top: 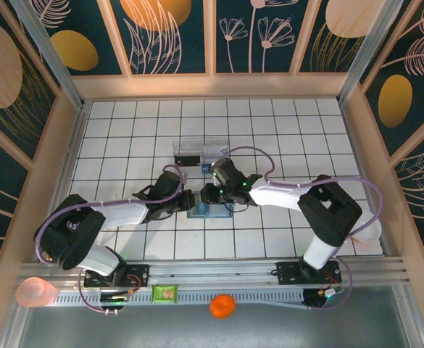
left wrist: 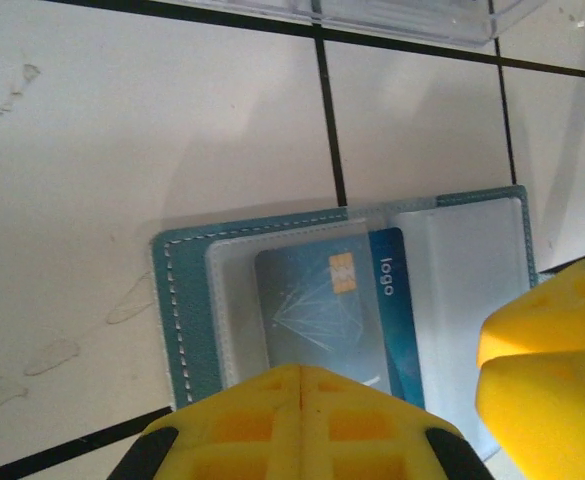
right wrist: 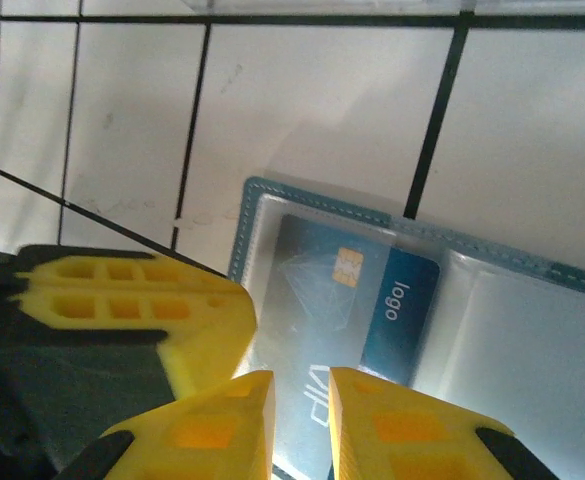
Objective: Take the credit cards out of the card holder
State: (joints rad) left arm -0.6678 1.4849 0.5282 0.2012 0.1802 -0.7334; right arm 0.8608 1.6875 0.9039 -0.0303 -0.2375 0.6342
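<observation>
Left wrist view: card holder (left wrist: 187, 300) lying open on white tiled table (left wrist: 122, 130); 1 blue credit card (left wrist: 322, 310) sitting under clear sleeve (left wrist: 234, 300), chip and "logo" showing; left gripper (left wrist: 302, 425) pressing fingers fully together over holder's near edge, nothing seen between them; right gripper (right wrist: 301, 400) hovering at card's near end, jaws narrowly apart; cannot tell whether gripping card.

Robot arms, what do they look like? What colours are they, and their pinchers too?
The left arm and the right arm are white tubes with chunky black joints. Thin purple cables loop along them. The left gripper and the right gripper each have two blocky yellow plastic fingers with little hollow slots, set in black mounts.
</observation>
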